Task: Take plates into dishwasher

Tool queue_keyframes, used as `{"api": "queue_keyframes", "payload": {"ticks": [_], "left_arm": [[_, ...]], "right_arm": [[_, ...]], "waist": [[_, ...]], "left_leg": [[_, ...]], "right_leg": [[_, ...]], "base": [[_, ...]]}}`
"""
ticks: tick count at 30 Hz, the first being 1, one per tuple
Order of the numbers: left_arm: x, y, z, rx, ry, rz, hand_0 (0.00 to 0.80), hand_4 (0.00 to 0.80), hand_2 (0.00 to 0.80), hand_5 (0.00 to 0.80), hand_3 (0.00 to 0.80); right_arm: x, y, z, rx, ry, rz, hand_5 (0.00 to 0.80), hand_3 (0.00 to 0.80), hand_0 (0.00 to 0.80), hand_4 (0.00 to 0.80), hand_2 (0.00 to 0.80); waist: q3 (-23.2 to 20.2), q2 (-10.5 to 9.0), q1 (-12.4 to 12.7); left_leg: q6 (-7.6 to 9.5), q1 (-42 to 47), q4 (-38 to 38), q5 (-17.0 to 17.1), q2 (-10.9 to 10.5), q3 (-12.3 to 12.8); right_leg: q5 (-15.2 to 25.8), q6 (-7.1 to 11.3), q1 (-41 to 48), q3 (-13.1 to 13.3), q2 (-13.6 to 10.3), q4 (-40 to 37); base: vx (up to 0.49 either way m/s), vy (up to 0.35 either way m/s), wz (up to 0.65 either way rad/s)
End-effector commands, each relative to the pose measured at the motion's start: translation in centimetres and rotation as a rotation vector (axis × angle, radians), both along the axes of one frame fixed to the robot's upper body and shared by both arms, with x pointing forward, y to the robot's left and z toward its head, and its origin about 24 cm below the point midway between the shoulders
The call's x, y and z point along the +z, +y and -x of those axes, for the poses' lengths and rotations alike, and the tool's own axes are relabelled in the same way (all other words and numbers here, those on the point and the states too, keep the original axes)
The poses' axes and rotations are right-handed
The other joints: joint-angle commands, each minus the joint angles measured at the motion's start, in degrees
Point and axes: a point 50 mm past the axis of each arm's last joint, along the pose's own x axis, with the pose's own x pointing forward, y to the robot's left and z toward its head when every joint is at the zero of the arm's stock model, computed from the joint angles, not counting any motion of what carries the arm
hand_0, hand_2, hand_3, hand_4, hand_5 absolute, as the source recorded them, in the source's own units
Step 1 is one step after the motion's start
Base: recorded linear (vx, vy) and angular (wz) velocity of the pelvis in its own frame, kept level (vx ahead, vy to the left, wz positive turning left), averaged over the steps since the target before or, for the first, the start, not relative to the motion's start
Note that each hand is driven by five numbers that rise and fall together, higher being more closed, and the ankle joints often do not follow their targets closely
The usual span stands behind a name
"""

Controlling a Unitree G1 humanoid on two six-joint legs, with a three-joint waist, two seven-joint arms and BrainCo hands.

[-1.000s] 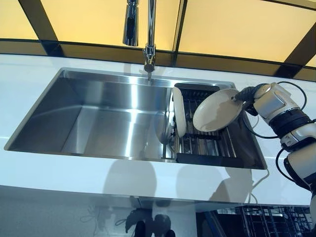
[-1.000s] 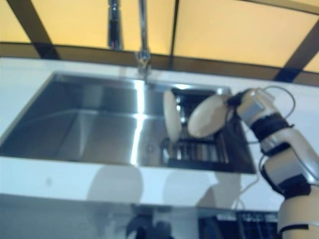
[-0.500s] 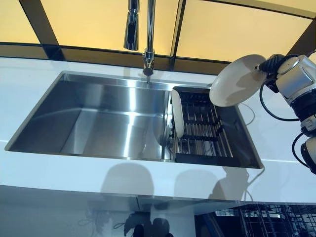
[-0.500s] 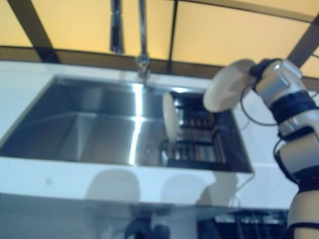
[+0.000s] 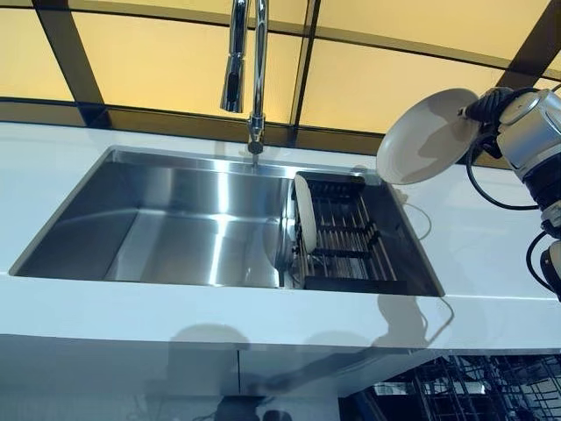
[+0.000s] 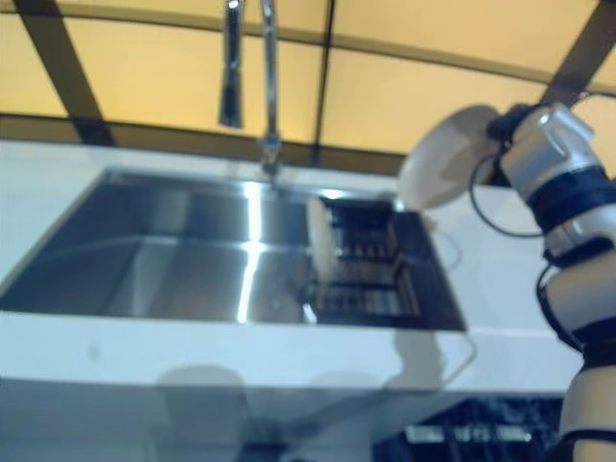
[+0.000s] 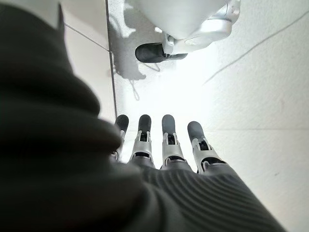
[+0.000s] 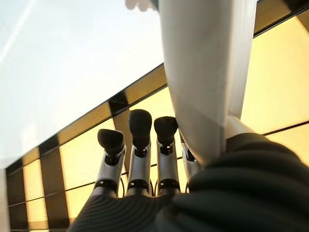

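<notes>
White counter (image 5: 79, 153) wraps a steel sink (image 5: 184, 219) under amber window panels, with a tap (image 5: 256, 79) rising behind the basin. Up beyond the sink's right end, the right hand (image 5: 491, 107) holds a pale plate (image 5: 427, 136) in the air, well clear of the counter. A second plate (image 5: 304, 224) stands on edge in the dark drying rack (image 5: 346, 241) at the sink's right end.

The right wrist view gives what the head cameras can't: the plate's rim (image 8: 207, 82) runs close past the palm, pinched there, while the other fingers (image 8: 140, 140) curl in alongside it. So it looks like a light hold on the edge, not a full wrap.

Best play for this carry, I'd say: keep the wrist steady, swing slowly away from the tap, and bring the plate down toward the wire dishwasher basket (image 5: 465, 386) showing below the counter's right edge, feeding it in edge-first.

Only the left wrist view shows the left hand (image 7: 166, 150): fingers straight, carrying nothing, hanging over pale floor.
</notes>
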Motion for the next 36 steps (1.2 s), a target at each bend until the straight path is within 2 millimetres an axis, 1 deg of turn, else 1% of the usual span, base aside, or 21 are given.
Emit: {"api": "queue_keyframes", "payload": {"ticks": [1,3,4,5,6,7,8,10,11,13,18,20,23,25,28,30,31,33,34,35,36], "left_arm": [[1.2,2.8,-1.0,-0.042,0.016,-0.085,0.0,0.0,0.0,0.0,0.0],[1.5,3.5,-1.4,-0.008,0.008,-0.095,0.0,0.0,0.0,0.0,0.0],[1.6,3.7,-1.4,0.009,0.006,-0.102,0.0,0.0,0.0,0.0,0.0],[1.6,3.8,-1.3,0.022,0.005,-0.106,0.0,0.0,0.0,0.0,0.0],[1.7,4.0,-1.2,0.023,0.006,-0.109,0.0,0.0,0.0,0.0,0.0],[1.8,4.1,-1.6,0.011,-0.007,-0.108,0.0,0.0,0.0,0.0,0.0],[1.9,4.0,-2.0,0.008,-0.034,-0.107,0.0,0.0,0.0,0.0,0.0],[2.3,3.8,-3.6,0.008,-0.09,-0.097,0.0,0.0,0.0,0.0,0.0],[2.4,3.3,-4.7,0.002,-0.121,-0.083,0.0,0.0,0.0,0.0,0.0],[2.3,2.4,-5.5,-0.021,-0.142,-0.077,0.0,0.0,0.0,0.0,0.0],[2.0,1.9,-4.9,-0.035,-0.13,-0.074,0.0,0.0,0.0,0.0,0.0],[1.9,2.4,-4.2,-0.016,-0.11,-0.095,0.0,0.0,0.0,0.0,0.0],[1.8,2.7,-3.8,-0.004,-0.096,-0.11,0.0,0.0,0.0,0.0,0.0],[1.8,2.9,-3.4,0.008,-0.086,-0.114,0.0,0.0,0.0,0.0,0.0],[1.6,3.0,-2.5,0.059,-0.078,-0.114,0.0,0.0,0.0,0.0,0.0],[1.3,2.9,-1.8,0.086,-0.071,-0.102,0.0,0.0,0.0,0.0,0.0],[1.3,2.9,-1.5,0.086,-0.07,-0.097,0.0,0.0,0.0,0.0,0.0],[1.2,2.8,-1.6,0.094,-0.08,-0.082,0.0,0.0,0.0,0.0,0.0],[1.2,2.7,-1.8,0.1,-0.086,-0.074,0.0,0.0,0.0,0.0,0.0],[1.2,2.4,-2.1,0.096,-0.093,-0.068,0.0,0.0,0.0,0.0,0.0],[1.3,2.2,-2.5,0.085,-0.1,-0.066,0.0,0.0,0.0,0.0,0.0]], "right_arm": [[4.1,-1.1,1.6,-0.068,-0.171,0.058,0.8,0.8,0.8,0.8,0.8],[4.6,-1.1,2.0,-0.069,-0.188,0.065,0.8,0.8,0.8,0.8,0.8],[5.0,-1.4,2.2,-0.07,-0.197,0.069,0.8,0.8,0.8,0.8,0.8],[5.4,-1.7,2.5,-0.075,-0.201,0.077,0.8,0.8,0.8,0.8,0.8],[5.9,-2.0,2.9,-0.086,-0.209,0.083,0.8,0.8,0.8,0.8,0.8],[6.6,-2.1,3.2,-0.1,-0.23,0.083,0.8,0.8,0.8,0.8,0.8],[7.0,-1.9,3.2,-0.1,-0.256,0.077,0.8,0.8,0.8,0.8,0.8],[7.8,-1.4,3.0,-0.106,-0.299,0.07,0.8,0.8,0.8,0.8,0.8],[8.2,-1.3,3.1,-0.111,-0.315,0.061,0.8,0.8,0.8,0.8,0.8],[8.2,-1.6,3.1,-0.121,-0.307,0.048,0.8,0.8,0.8,0.8,0.8],[7.7,-2.4,3.2,-0.132,-0.284,0.032,0.8,0.8,0.8,0.8,0.8],[7.7,-2.6,3.1,-0.124,-0.272,0.037,0.8,0.8,0.8,0.8,0.8],[7.5,-2.7,3.0,-0.122,-0.268,0.039,0.8,0.8,0.8,0.8,0.8],[7.6,-2.7,3.1,-0.116,-0.273,0.043,0.8,0.8,0.8,0.8,0.8],[7.7,-2.5,3.0,-0.081,-0.281,0.03,0.8,0.8,0.8,0.8,0.8],[7.7,-2.4,3.0,-0.077,-0.285,0.028,0.8,0.8,0.8,0.8,0.8],[7.7,-2.5,3.0,-0.079,-0.287,0.039,0.8,0.8,0.8,0.8,0.8],[7.5,-2.5,2.9,-0.073,-0.281,0.048,0.8,0.8,0.8,0.8,0.8],[7.5,-2.5,3.0,-0.075,-0.278,0.055,0.8,0.8,0.8,0.8,0.8],[7.7,-2.6,3.2,-0.081,-0.273,0.06,0.8,0.8,0.8,0.8,0.8],[8.1,-2.8,3.6,-0.091,-0.264,0.069,0.8,0.8,0.8,0.8,0.8]], "waist": [[1.51,0.81,-0.48],[1.44,1.48,-1.01],[1.04,1.3,-1.18],[0.67,0.99,-1.28],[0.34,0.35,-1.25],[0.41,-0.71,-0.69],[0.75,-1.46,0.06],[1.52,-2.08,0.74],[1.83,-2.02,1.05],[1.7,-1.75,1.03],[0.77,-1.4,0.82],[-0.05,-1.13,0.62],[-0.55,-0.97,0.32],[-0.8,-0.89,0.12],[-0.33,-0.52,-0.15],[0.14,-0.31,-0.07],[0.39,-0.25,0.13],[0.81,-0.74,0.76],[0.99,-1.38,0.76],[1.0,-2.28,0.44],[0.78,-3.19,-0.04]], "left_leg": [[1.18,2.6,-0.09,-6.06,-0.51,0.52],[1.61,1.03,-0.09,-5.06,-0.14,-0.17],[1.7,0.18,-0.09,-4.83,-0.61,-1.04],[1.71,-0.51,-0.09,-4.61,-1.14,-1.9],[1.54,-1.9,-0.09,-3.98,-2.01,-2.93],[1.0,-6.39,3.47,-4.17,-3.18,-2.76],[0.74,-9.57,6.39,-4.84,-3.65,-1.43],[0.43,-13.67,9.14,-5.61,-4.02,0.05],[0.1,-14.71,9.31,-5.44,-4.05,0.31],[-0.27,-14.48,7.96,-4.83,-4.2,-0.64],[0.43,-10.26,3.17,-3.49,-4.22,-2.97],[0.33,-7.75,0.07,-2.34,-3.97,-4.2],[-0.17,-7.33,-0.09,-2.15,-3.58,-4.53],[-0.79,-7.69,-0.09,-1.67,-3.27,-4.42],[-3.46,-9.81,-0.09,1.74,-2.05,-2.55],[-4.65,-11.95,-0.09,2.78,-1.92,-3.2],[-4.82,-12.12,-0.09,2.76,-1.95,-3.89],[-4.08,-9.35,-0.09,2.78,-1.76,-4.3],[-3.52,-9.24,3.95,1.13,-1.36,-2.86],[-2.94,-9.32,9.25,-1.27,-0.43,-0.54],[-2.21,-8.61,12.92,-3.87,0.61,0.98]], "right_leg": [[1.97,5.45,-5.65,0.88,-0.45,9.08],[-3.29,3.6,-7.71,-0.29,0.37,19.75],[-4.1,3.21,-7.86,0.09,0.72,22.66],[-4.41,2.9,-7.29,1.06,1.25,23.06],[-4.85,2.44,-5.69,2.72,2.13,21.48],[-6.87,1.26,-2.84,3.01,2.27,16.05],[-7.3,0.79,-0.78,1.56,1.71,12.67],[-7.49,0.38,0.81,2.25,2.26,8.32],[-7.36,0.13,1.27,2.21,2.46,6.17],[-7.52,0.06,1.6,2.56,2.92,4.84],[-7.86,-0.5,0.68,2.31,3.81,6.79],[-8.09,-0.88,0.56,2.33,4.43,7.26],[-8.4,-1.34,0.49,2.2,4.98,7.23],[-8.35,-1.56,0.68,2.14,5.37,6.84],[-8.22,-2.62,1.15,1.56,6.51,7.08],[-7.38,-2.95,1.66,1.99,7.24,6.75],[-6.83,-2.88,1.79,2.36,7.31,6.42],[-5.94,-2.67,2.05,3.17,6.58,5.4],[-5.52,-2.67,2.09,2.79,5.73,4.92],[-5.03,-2.75,2.01,1.69,4.59,4.43],[-4.71,-2.76,1.85,0.73,3.56,4.07]], "base": [[-0.241,0.053,-0.22],[-0.223,0.033,-0.17],[-0.165,-0.007,-0.05],[-0.12,-0.05,0.09],[-0.193,-0.097,0.2],[-0.273,-0.121,0.22],[-0.315,-0.113,0.13],[-0.352,-0.101,-0.04],[-0.332,-0.089,-0.01],[-0.241,-0.079,0.1],[-0.144,-0.051,0.21],[-0.188,-0.053,0.12],[-0.224,-0.063,0.04],[-0.264,-0.088,0.04],[-0.323,-0.129,0.03],[-0.297,-0.107,0.06],[-0.251,-0.067,0.09],[-0.214,-0.042,0.02],[-0.198,-0.034,-0.11],[-0.174,-0.017,-0.16],[-0.133,0.014,-0.1]]}}
